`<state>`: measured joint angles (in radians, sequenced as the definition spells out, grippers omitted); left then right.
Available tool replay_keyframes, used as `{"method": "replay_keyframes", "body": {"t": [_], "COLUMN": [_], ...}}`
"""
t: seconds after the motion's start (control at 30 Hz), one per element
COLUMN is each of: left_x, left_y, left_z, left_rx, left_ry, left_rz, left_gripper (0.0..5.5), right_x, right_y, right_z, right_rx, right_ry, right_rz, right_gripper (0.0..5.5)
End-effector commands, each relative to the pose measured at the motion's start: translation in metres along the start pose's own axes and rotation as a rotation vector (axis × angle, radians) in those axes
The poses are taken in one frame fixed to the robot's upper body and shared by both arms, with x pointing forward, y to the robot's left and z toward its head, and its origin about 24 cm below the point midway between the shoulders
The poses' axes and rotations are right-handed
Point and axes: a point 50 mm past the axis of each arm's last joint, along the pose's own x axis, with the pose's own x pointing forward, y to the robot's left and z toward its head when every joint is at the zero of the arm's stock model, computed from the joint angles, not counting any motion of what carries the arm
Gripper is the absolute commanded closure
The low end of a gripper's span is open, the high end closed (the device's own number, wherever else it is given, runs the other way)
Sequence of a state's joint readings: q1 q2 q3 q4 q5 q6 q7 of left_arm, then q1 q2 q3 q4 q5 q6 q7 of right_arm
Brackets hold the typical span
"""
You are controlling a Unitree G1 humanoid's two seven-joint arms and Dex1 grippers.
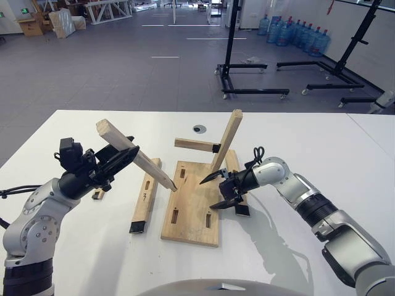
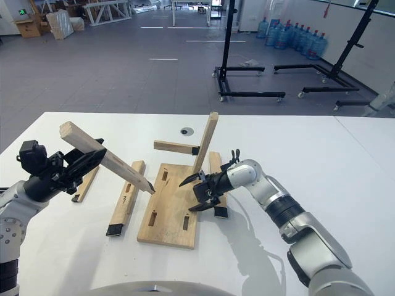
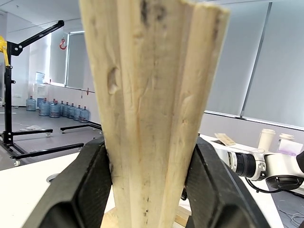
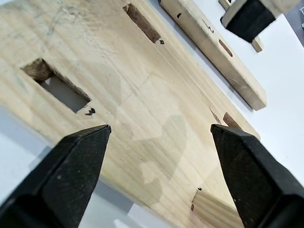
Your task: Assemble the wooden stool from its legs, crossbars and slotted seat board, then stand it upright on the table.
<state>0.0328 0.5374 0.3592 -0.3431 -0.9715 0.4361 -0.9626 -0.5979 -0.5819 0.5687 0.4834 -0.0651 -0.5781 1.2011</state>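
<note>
Wooden leg clamped in left fingers slants to seat board edge; right fingers gape empty above.

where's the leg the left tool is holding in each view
Left eye: held leg slants across the left half, in the left tool.
Right eye: same place.
Left wrist: leg clamped close up.
Right wrist: probably its dark-capped end beyond the seat board.
Shared landmark: the seat board.

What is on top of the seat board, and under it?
One tilted leg stands in a far slot of the seat board, with a crossbar. The open right gripper hovers above. Through a slot table shows; the rest underneath is covered.
</note>
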Motion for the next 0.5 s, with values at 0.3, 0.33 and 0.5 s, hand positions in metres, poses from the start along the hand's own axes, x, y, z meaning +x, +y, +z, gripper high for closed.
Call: {"method": "replay_keyframes", "body": {"t": [0.3,0.33,0.5], "left_x": [0.002,0.002,0.004], "left_y": [-0.023,-0.023,-0.017], "left_z": [-0.018,-0.018,-0.019], "left_rx": [0.016,0.016,0.017], "left_ry": [-0.044,-0.046,-0.048], "left_rz": [0.060,0.061,0.052], "left_gripper": [3.46,3.46,3.46], "right_x": [-0.019,-0.019,-0.004], "right_y": [0.071,0.067,0.001], "right_z": [-0.013,-0.013,-0.003], "right_rx": [-0.134,-0.156,-0.214], "right_ry": [0.139,0.145,0.067], "right_rz": [0.429,0.437,0.219], "right_gripper": [1.62,1.62,1.62]}}
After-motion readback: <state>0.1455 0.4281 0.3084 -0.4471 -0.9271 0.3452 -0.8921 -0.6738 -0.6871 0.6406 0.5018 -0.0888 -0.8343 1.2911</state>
